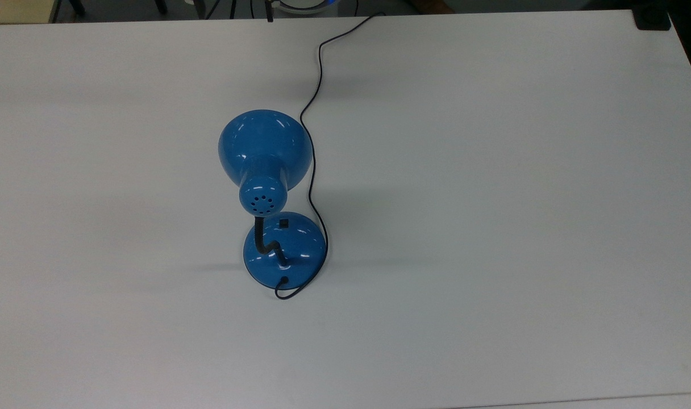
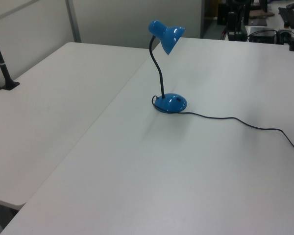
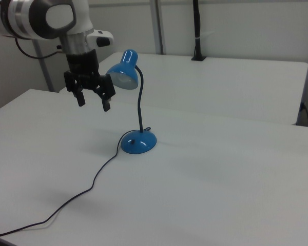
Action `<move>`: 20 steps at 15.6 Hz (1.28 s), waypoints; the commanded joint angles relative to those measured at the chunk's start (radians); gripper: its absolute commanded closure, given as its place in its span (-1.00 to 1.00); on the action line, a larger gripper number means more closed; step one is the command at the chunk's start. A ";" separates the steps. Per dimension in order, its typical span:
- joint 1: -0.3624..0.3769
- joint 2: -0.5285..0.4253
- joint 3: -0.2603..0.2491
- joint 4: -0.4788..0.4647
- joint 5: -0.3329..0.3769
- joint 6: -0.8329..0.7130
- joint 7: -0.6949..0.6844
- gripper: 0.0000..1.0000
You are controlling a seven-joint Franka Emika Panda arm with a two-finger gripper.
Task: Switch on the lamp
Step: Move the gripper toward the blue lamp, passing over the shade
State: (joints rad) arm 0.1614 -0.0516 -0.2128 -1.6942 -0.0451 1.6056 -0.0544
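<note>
The lamp (image 1: 265,149) is glossy blue and stands on the white table (image 1: 493,199). Its bell-shaped shade (image 3: 122,71) sits on a black bendy neck (image 3: 140,102) above a domed round base (image 1: 284,247). A small black switch (image 1: 283,222) shows on the base, and no light shows in the shade. The thin black cord (image 1: 311,113) runs from the base to the table's edge. In the right view my gripper (image 3: 94,104) hangs open in the air, to the left of the shade and well above the table, holding nothing.
A second white table (image 2: 49,103) adjoins this one along a seam. A black post (image 3: 197,31) is clamped at its far edge. The cord (image 3: 72,200) trails across the table towards the right view's lower left.
</note>
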 commanded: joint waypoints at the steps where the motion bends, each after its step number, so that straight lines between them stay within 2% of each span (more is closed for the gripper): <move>1: 0.003 0.024 0.000 0.013 -0.022 -0.030 -0.012 -1.00; 17: 0.004 0.047 -0.002 0.013 -0.015 0.013 -0.010 -1.00; 18: 0.001 0.044 0.000 0.011 -0.010 0.019 -0.013 -0.90; 19: 0.003 0.042 0.000 0.008 -0.010 0.019 -0.019 -0.70; 20: 0.004 0.042 0.003 0.001 -0.010 0.036 -0.022 -0.23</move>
State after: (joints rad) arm 0.1617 -0.0096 -0.2123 -1.6927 -0.0491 1.6106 -0.0547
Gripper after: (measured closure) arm 0.044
